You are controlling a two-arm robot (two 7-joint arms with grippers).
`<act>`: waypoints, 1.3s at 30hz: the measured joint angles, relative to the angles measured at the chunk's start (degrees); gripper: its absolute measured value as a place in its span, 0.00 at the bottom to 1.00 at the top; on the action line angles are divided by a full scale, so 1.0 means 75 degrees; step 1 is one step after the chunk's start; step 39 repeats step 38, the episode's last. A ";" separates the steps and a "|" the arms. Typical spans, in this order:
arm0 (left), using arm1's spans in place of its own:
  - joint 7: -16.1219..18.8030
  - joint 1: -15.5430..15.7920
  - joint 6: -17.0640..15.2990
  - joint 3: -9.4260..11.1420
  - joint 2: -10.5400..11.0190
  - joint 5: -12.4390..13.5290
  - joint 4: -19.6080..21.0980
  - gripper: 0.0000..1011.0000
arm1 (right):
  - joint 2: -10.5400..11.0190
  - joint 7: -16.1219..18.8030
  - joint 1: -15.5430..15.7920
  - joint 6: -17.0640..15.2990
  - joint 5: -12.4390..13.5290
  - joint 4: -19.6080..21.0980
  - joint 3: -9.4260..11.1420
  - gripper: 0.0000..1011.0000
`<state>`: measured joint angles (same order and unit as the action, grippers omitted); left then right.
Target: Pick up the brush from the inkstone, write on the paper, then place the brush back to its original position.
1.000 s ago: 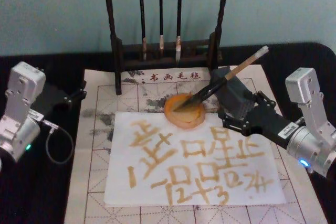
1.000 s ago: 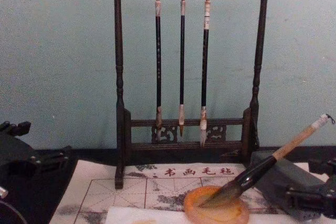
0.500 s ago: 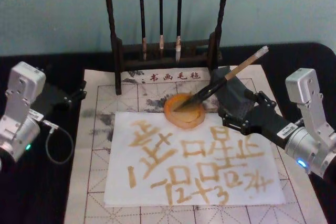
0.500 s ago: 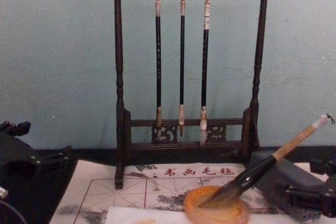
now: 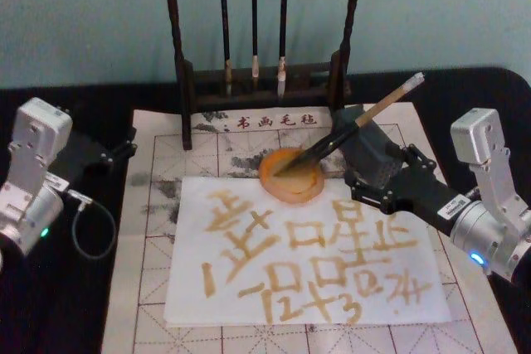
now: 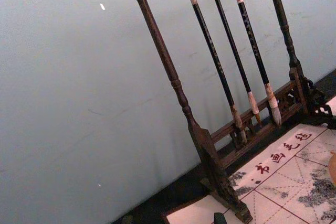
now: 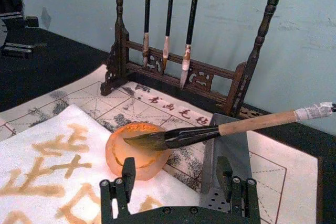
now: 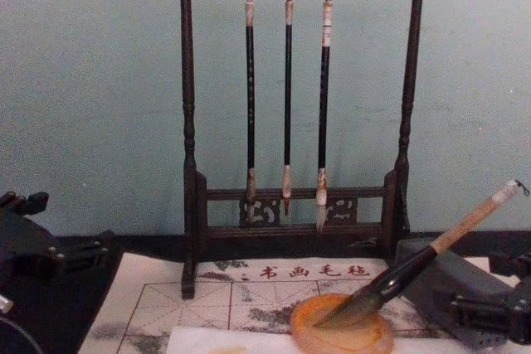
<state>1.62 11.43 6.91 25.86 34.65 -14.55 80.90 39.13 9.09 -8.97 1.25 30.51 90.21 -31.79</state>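
We see almost no change: brush (image 5: 348, 130) lies propped, bristles in inkstone (image 5: 290, 176), at 12 o'clock of the written paper (image 5: 307, 246), right gripper (image 7: 178, 182) jaws wide, empty, so task looks finished.

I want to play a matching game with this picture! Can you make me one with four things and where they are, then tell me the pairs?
Things:
1. brush
2. inkstone
3. three thin brushes
4. paper

Places:
A. hanging on the wooden rack
B. tip lying in the orange dish
C. covered in tan writing
D. sitting at the paper's top edge

Pairs: 1-B, 2-D, 3-A, 4-C
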 joint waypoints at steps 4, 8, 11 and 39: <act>0.0000 0.0000 0.0000 0.0000 0.0000 0.0000 0.0000 0.99 | 0.0002 0.0003 -0.0002 0.0002 -0.0001 0.0000 -0.0003 0.99; 0.0000 0.0000 0.0000 0.0000 0.0000 0.0000 0.0000 0.99 | 0.0004 0.0005 -0.0005 0.0003 -0.0001 0.0001 -0.0007 0.99; 0.0000 0.0000 0.0000 0.0000 0.0000 0.0000 0.0000 0.99 | 0.0007 0.0007 -0.0005 0.0003 -0.0001 0.0001 -0.0008 0.99; 0.0000 0.0000 0.0000 0.0000 0.0000 0.0000 0.0000 0.99 | 0.0011 0.0009 -0.0006 0.0003 -0.0001 0.0001 -0.0007 0.99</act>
